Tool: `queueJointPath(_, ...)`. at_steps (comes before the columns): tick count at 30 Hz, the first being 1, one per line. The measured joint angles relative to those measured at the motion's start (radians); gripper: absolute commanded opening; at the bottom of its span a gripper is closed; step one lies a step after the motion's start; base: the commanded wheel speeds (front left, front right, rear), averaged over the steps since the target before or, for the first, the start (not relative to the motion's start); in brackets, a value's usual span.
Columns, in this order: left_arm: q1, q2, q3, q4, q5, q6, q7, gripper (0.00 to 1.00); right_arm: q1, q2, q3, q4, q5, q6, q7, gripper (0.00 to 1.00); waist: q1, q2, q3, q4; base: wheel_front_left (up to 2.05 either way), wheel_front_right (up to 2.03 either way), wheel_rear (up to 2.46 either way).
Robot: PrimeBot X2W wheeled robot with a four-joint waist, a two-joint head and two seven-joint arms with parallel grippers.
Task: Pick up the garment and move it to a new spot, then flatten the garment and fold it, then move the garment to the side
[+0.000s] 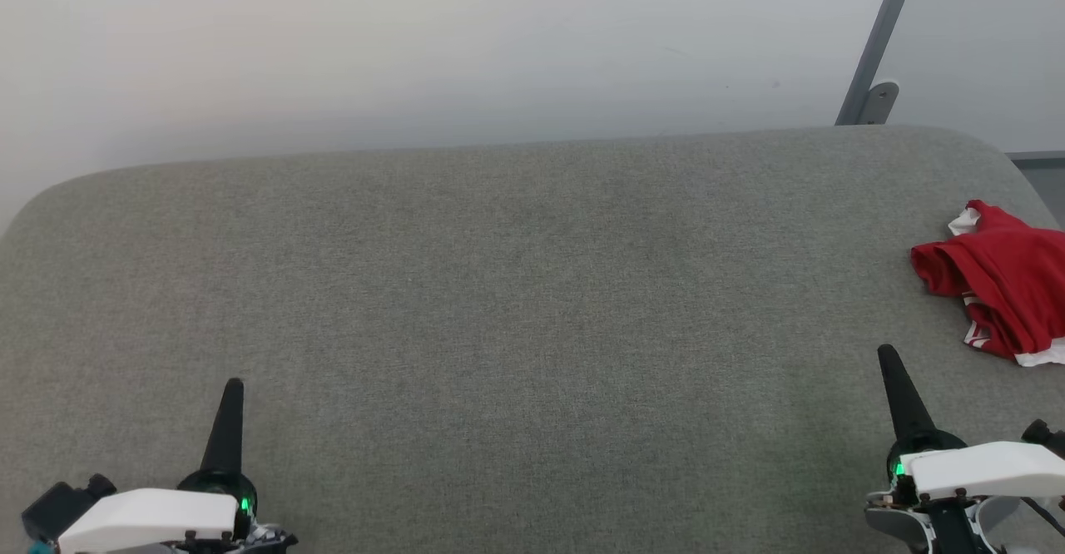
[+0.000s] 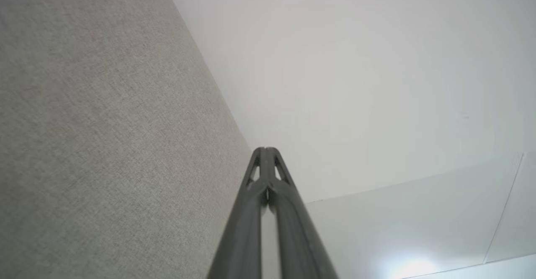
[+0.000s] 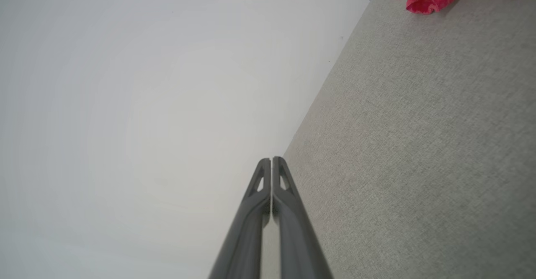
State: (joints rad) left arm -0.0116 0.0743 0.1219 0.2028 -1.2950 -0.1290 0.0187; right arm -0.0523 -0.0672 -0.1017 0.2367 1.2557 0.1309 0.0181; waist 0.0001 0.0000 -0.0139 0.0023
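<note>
Garment [image 1: 994, 288]: crumpled heap, ungrasped; pick-up step likely pending; right gripper [image 1: 886, 354] near it, left gripper [image 1: 235, 384] well apart; both pressed together; next: spread, reach.

Grey fabric surface [image 1: 499, 288] — pale wall [image 1: 416, 38]

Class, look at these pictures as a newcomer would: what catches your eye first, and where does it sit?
The crumpled red garment stands out at once, lying at the right edge of the grey padded surface. Next come the left gripper and right gripper, both shut, at the lower corners of the head view, neither touching it.
</note>
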Motion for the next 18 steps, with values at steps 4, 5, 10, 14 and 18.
queueJointPath(4,-0.006,-0.003,-0.001,0.005,-0.027,0.000,0.009,0.00,-0.005,0.001,-0.001,0.001,0.034,0.000,0.010,0.00,0.0000,0.0000,0.001,0.000,0.00,0.00,0.00)
queueJointPath(5,-0.007,-0.003,-0.001,0.006,-0.032,0.000,0.012,0.00,-0.007,0.002,-0.001,0.001,0.042,0.000,0.010,0.00,0.0000,0.0000,0.002,0.000,0.00,0.00,0.00)
queueJointPath(10,-0.023,-0.006,-0.002,0.010,-0.073,0.000,0.024,0.00,-0.012,0.003,-0.002,0.002,0.085,0.000,0.023,0.00,0.0000,0.0000,0.004,-0.001,0.00,0.00,0.00)
queueJointPath(14,-0.027,-0.008,-0.002,0.015,-0.098,0.000,0.031,0.00,-0.020,0.004,-0.003,0.002,0.117,0.000,0.032,0.00,0.0000,0.0000,0.005,-0.001,0.00,0.00,0.00)
queueJointPath(18,-0.038,-0.010,-0.003,0.017,-0.132,0.000,0.041,0.00,-0.021,0.006,-0.004,0.002,0.149,0.000,0.041,0.00,0.0000,0.0000,0.006,-0.001,0.00,0.00,0.00)
